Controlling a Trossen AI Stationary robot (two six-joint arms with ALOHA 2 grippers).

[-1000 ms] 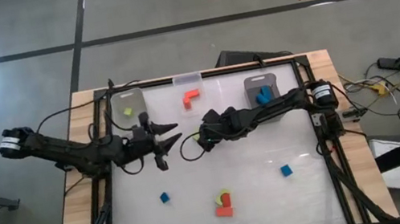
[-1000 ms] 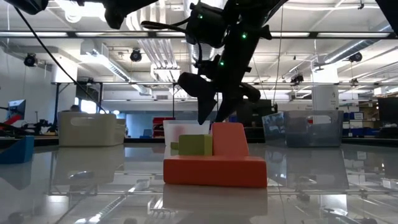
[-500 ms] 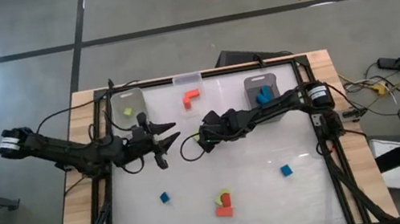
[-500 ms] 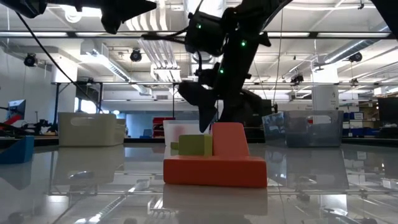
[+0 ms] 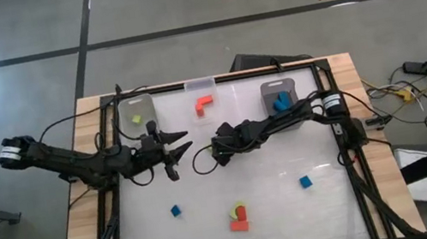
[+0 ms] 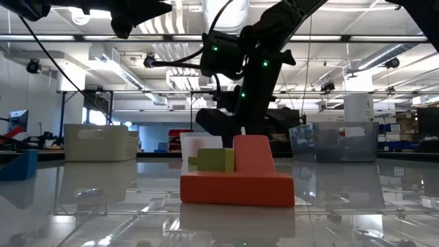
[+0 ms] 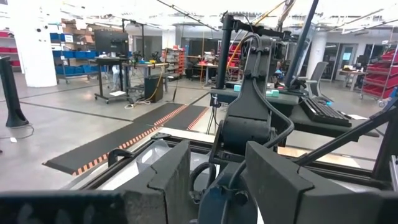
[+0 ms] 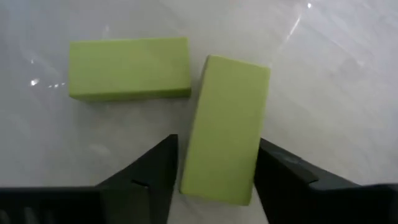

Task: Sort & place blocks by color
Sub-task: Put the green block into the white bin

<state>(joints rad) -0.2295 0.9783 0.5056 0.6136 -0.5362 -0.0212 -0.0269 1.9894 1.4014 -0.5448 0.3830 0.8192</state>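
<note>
Green is what the right tool is going for: in the right wrist view two lime bars lie on the worktop, and the nearer bar sits right between the two dark fingers, its long axis running along the fingers, so the jaws straddle its narrow width. Fingers look open just wider than the bar, with a gap on each side as far as I can see, so nothing is gripped yet. The other bar lies crosswise just past it, corner almost touching, which I'd guess could get nudged on closing.

From above, the right tool is mid-frame, low over the worktop. The left tool hangs just left of it, partly open and empty. The right one is clearly nearer.
</note>
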